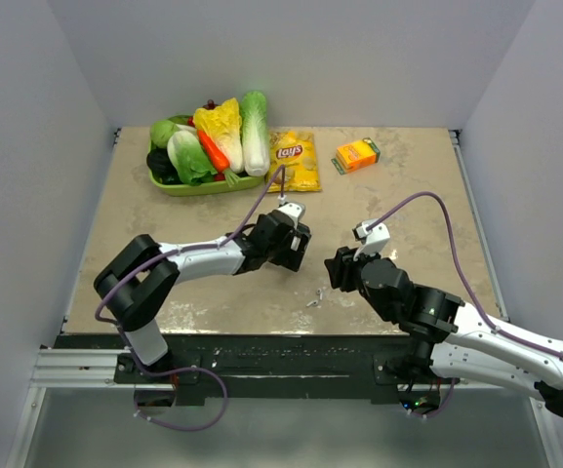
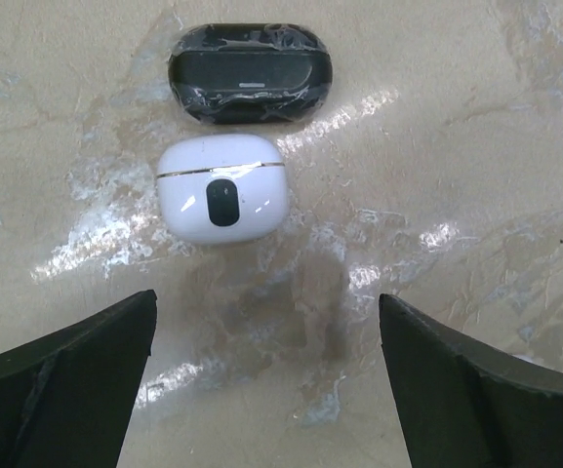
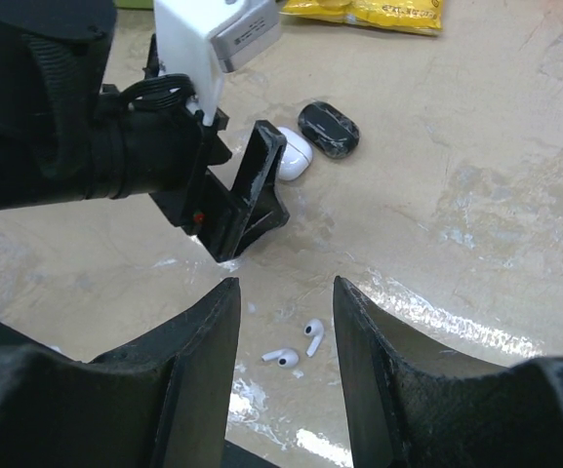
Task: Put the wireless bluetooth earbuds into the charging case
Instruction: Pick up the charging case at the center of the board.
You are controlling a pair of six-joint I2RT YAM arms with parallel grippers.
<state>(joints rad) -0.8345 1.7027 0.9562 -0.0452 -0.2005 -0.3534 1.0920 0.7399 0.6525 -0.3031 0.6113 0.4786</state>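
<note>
— Where are the earbuds lying?
— Just beyond the right gripper, centred on its half-spread, empty jaws. The left gripper is gaping wide, empty, facing the closed charging case.

Two white earbuds (dark-tipped) lie together, apart from the closed white case.
</note>
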